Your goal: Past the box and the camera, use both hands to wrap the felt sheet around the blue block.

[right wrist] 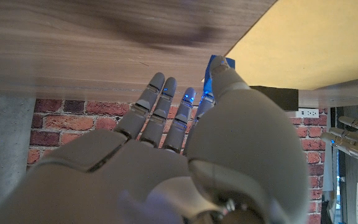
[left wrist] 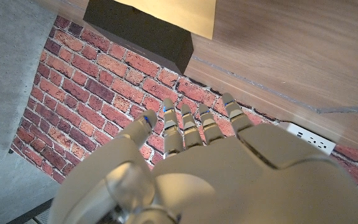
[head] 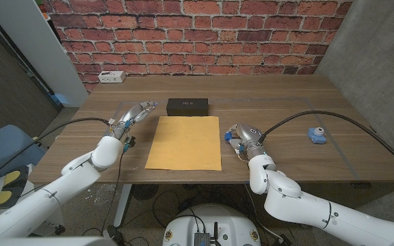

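Arms: we are wearing smooth white rounded shells.
Left hand [head: 130,117]: silver-grey segmented fingers, blue-lit tips.
Right hand [head: 241,139]: the same.
Cables: black, trailing from both wrists.

The head camera looked down from above the near edge over the whole wooden desk [head: 286,96] toward the red brick wall [head: 197,34] at twelve o'clock. Each wrist camera sat close behind its own hand, turned upside down, facing that wall. All three views shared the flat yellow felt sheet [head: 185,142] and the black rectangular box [head: 187,106].
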You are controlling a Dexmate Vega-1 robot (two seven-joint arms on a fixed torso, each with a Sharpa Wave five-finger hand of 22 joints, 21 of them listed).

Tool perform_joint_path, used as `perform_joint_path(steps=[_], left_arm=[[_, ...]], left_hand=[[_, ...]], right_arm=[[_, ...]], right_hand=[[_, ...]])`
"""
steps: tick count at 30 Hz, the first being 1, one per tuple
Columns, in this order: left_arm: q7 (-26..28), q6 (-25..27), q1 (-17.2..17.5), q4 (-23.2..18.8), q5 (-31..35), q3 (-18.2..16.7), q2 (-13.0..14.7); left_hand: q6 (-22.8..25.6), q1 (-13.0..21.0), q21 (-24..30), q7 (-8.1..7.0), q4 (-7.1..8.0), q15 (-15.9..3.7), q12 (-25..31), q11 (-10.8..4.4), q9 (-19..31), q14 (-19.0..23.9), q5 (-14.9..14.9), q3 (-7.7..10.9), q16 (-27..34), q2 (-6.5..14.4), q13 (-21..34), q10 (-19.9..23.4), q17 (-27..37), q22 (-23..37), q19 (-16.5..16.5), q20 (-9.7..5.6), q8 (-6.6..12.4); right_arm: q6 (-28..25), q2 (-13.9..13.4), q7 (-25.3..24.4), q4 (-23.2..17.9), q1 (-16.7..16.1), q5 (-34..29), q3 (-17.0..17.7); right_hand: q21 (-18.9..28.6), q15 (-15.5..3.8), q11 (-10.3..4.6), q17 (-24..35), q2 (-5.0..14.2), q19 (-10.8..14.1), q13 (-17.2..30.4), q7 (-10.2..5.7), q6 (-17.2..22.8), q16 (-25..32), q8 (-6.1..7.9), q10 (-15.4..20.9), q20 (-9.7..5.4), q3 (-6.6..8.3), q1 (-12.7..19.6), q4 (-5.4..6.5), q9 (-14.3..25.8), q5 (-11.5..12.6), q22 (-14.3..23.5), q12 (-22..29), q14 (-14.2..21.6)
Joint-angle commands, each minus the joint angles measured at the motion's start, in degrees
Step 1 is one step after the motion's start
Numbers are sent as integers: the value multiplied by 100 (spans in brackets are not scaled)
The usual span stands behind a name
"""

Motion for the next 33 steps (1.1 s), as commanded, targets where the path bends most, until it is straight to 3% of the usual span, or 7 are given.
perform_joint_path(steps=[1,21,33], left_arm=[[94,-120,134,116,-97,-34,-107],[111,-336,172,210,-131,-60,-143],[105,-489,232,256,-184,-108,-156]], left_hand=[[11,-77,17,34,80,31,2,40,28,2,-34,17,15,55,6,45,13,29,2,32,-15],[24,-138,16,42,188,24,-14,38,29,21,-34,74,-13,5,8,56,-25,31,1,17,-13],[22,-195,15,36,237,21,-26,39,29,33,-44,75,-29,-59,9,59,-41,31,2,9,-16]], right_arm=[[718,107,215,-10,-154,-547,219],[1516,253,890,-169,-330,-1259,293],[2394,492,1336,207,-113,-1493,272]], right_hand=[[31,-934,-12,10,92,12,20,281,536,-19,151,45,15,29,-33,29,51,16,24,10,-22],[37,-939,-5,6,107,-26,16,334,569,-58,154,63,29,24,-42,12,50,18,20,-22,-59],[44,-948,-10,12,106,-35,15,351,578,-66,153,104,35,18,-39,-6,50,20,18,-27,-69]])
